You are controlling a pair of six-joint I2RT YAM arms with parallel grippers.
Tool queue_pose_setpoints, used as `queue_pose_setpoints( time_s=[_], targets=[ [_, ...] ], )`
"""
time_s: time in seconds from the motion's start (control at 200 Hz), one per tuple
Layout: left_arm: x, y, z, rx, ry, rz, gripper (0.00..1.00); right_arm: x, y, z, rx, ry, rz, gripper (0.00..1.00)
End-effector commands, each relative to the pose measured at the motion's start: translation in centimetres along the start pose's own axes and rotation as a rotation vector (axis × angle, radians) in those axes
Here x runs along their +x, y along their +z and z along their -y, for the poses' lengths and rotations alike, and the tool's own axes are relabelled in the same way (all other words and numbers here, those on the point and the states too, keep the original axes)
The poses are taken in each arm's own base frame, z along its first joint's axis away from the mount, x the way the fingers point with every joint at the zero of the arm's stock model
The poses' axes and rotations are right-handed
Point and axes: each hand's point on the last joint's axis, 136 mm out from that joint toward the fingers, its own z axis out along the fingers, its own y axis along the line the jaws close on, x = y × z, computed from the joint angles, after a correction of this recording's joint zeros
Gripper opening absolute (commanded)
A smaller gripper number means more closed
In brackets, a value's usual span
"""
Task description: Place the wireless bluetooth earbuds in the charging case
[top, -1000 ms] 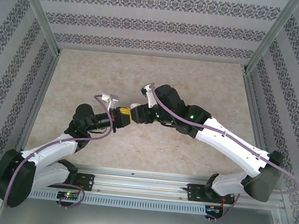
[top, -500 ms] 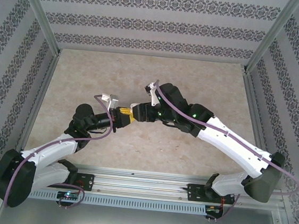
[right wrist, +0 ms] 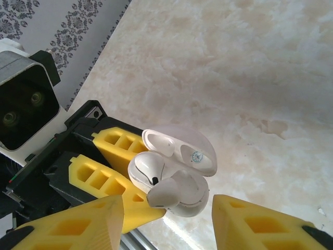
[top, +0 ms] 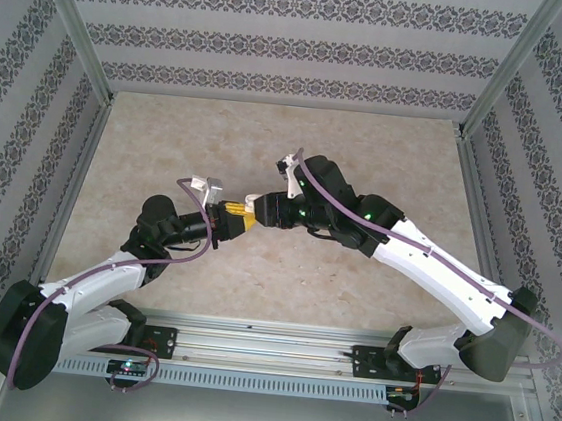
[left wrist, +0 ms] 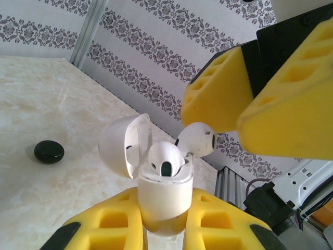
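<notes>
Step in hand: seating of the second bud. Your left gripper (left wrist: 164, 221) is clenched on the charging case (left wrist: 162, 195), held above the table (left wrist: 41, 104) with its lid (left wrist: 124, 146) tipped back. The seated earbud (left wrist: 165, 156) sits in its well. The loose earbud (left wrist: 196, 139) lies across the case mouth beside it — by my judgement not yet down in its well. Your right gripper (right wrist: 166, 204) stands released, fingers spread to either side of that bud and not pinching it. The next move calls for a light re-grip or press to send it home — without skewing the case in the left jaws.
</notes>
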Motion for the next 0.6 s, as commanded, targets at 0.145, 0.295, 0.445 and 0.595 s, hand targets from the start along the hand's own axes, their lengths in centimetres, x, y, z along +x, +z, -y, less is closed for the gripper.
queue_pose_setpoints(
  time_s=[0.145, 0.295, 0.445, 0.595],
  targets=[
    [-1.5, 0.0, 1.0, 0.026, 0.049, 0.037, 0.0, 0.3, -0.3, 0.9, 0.004, 0.025, -0.007, 0.43],
    [-1.4, 0.1, 1.0, 0.026, 0.05, 0.035, 0.0, 0.5, 0.0, 1.2, 0.004, 0.034, -0.017, 0.41],
    [-1.3, 0.0, 1.1, 0.028, 0.048, 0.034, 0.0, 0.7, 0.2, 1.5, 0.007, 0.041, -0.021, 0.4],
    [-1.3, 0.1, 1.0, 0.027, 0.048, 0.034, 0.0, 0.6, 0.1, 1.7, 0.005, 0.046, -0.018, 0.39]
  ],
)
